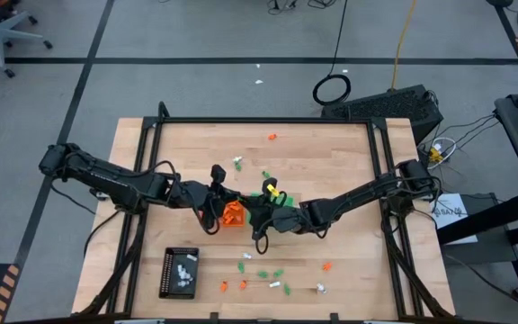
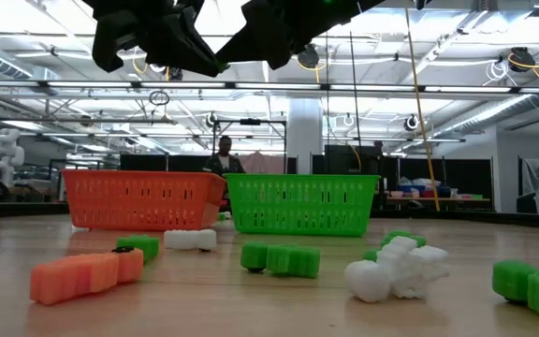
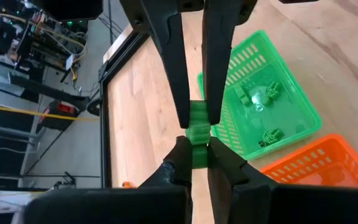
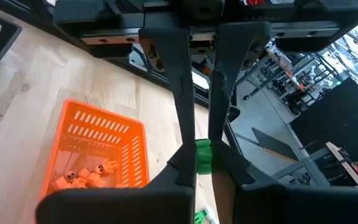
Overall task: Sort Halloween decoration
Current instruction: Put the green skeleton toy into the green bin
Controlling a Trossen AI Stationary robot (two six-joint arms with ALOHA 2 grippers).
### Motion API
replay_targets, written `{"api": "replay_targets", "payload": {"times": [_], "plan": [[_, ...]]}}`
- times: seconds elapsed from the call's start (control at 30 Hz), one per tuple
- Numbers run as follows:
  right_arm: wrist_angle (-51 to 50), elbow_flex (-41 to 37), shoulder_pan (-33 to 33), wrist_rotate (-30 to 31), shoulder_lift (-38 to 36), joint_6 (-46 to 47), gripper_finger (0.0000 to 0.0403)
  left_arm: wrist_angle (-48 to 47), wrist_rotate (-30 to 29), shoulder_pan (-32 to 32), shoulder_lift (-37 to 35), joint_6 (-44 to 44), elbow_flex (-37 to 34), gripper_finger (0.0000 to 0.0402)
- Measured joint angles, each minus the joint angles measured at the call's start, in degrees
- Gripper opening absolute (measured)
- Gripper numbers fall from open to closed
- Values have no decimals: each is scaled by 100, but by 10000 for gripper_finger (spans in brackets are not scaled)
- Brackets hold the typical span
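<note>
Hanging above the middle of the table (image 1: 331, 153), the left gripper (image 3: 194, 121) and the right gripper (image 4: 202, 146) meet tip to tip; one small green trinket (image 3: 197, 134) sits squeezed between the left fingers and between the right fingers at once, so both pairs are clamped on it, one pair at each end; it is off the wood, over the spot where the orange tray (image 1: 233, 214) and the green tray (image 1: 281, 200) sit side by side; in the left wrist view the green tray holds about three green pieces; in the right wrist view the orange tray holds a small heap of orange pieces, about four, hard to count; on the near side of the table lie loose trinkets (image 1: 263, 274), about ten from above, green, orange and white mixed; about four more lie on the far side; the black tray (image 1: 179, 271) near the left corner holds white bits, too small to count; in the low view the dark grippers show, cut off by the edge, and the held piece is hidden.
</note>
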Motion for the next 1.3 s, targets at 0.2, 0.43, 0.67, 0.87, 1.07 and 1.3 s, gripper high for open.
{"api": "replay_targets", "payload": {"times": [0.2, 0.43, 0.67, 0.87, 1.07, 1.3], "plan": [[-11, 2, 10, 8, 0, 39, 5, 48, -46, 0, 0, -510, 0, 86], [-115, 0, 103, 27, -72, 137, 3, -115, -149, -51, -56, -1415, 0, 219], [-765, 4, 399, 6, -706, 633, 3, -1023, -172, -208, -619, -2720, 0, 268], [-1626, 5, 687, -14, -1372, 955, 3, -1723, -204, -346, -1138, -3591, -52, 269], [-2483, 4, 979, -306, -1867, 1257, 3, -1742, -310, -445, -1298, -3785, -375, 269], [-3360, 4, 1211, -302, -2104, 1046, 4, -1641, -459, -442, -1292, -4058, -581, 270]]}}
